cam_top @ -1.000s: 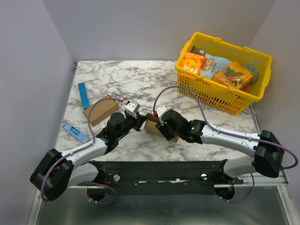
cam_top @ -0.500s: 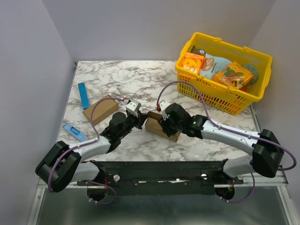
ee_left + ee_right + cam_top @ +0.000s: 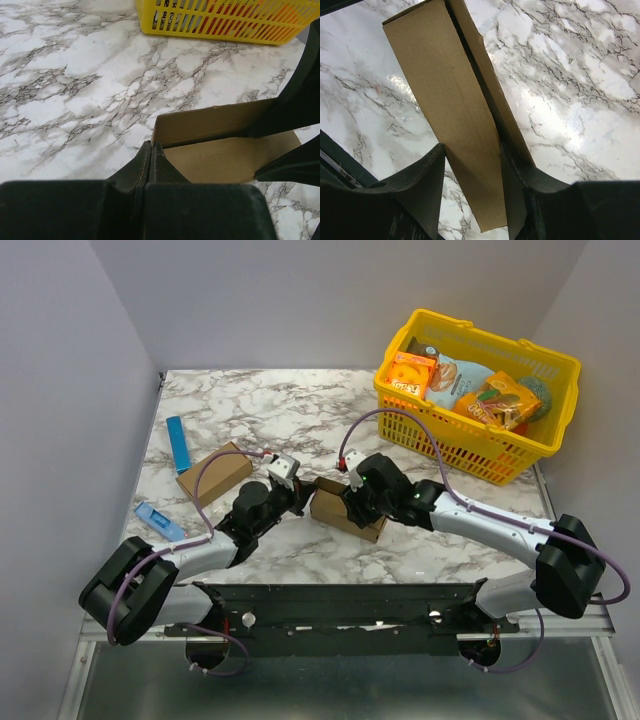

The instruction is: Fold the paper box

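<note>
The paper box [image 3: 335, 510] is a plain brown oblong carton held above the marble table [image 3: 300, 410] between the two arms. My right gripper [image 3: 355, 502] is shut on it across its width. In the right wrist view the paper box [image 3: 455, 100] runs lengthways between the two fingers [image 3: 432, 167], with a long flap standing slightly off its right side. My left gripper [image 3: 298, 496] is shut, and nothing shows between its jaws. In the left wrist view the left gripper [image 3: 150, 146] has its tip at the near left corner of the paper box [image 3: 220, 157], whose top flap is a little raised.
A second brown carton [image 3: 213, 473] lies to the left, with a blue stick [image 3: 178, 443] behind it and a blue packet [image 3: 158, 522] in front. A yellow basket [image 3: 545, 445] of snack packs stands at the back right, also seen as the basket [image 3: 225, 22] in the left wrist view.
The right gripper has moved only slightly with the box, which stays in much the same place. The left arm has shifted slightly, its shut tip staying at the box's corner.
</note>
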`<state>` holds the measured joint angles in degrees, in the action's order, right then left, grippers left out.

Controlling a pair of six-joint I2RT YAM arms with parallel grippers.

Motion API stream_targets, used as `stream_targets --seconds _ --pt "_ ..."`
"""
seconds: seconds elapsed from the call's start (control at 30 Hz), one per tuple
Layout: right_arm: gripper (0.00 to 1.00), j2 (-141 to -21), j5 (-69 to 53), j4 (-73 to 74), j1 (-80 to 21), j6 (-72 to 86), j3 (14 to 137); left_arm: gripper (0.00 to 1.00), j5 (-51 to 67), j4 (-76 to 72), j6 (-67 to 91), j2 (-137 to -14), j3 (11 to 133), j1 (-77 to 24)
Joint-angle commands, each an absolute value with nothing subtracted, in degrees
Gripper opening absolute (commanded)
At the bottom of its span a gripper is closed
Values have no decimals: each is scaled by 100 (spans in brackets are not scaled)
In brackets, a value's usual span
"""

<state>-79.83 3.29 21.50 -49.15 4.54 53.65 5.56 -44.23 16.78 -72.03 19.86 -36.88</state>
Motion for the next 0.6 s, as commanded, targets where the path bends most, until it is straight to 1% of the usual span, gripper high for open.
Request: stream_targets --seconds 0.0,0.2,0.4,0.57 --pt "52 -8297 747 2478 -4641 527 5317 0 536 -3788 1731 -7383 1653 -3762" --pt "52 -8297 747 2505 -4562 519 5309 0 396 -3770 1740 -7436 1556 -3753" --pt "52 -8271 756 2522 -4500 527 5282 0 220 -4253 1872 -7506 1222 -3814" --pt "52 -8253 729 2514 -4483 527 5309 0 44 -4412 1977 -7734 1169 -3911"
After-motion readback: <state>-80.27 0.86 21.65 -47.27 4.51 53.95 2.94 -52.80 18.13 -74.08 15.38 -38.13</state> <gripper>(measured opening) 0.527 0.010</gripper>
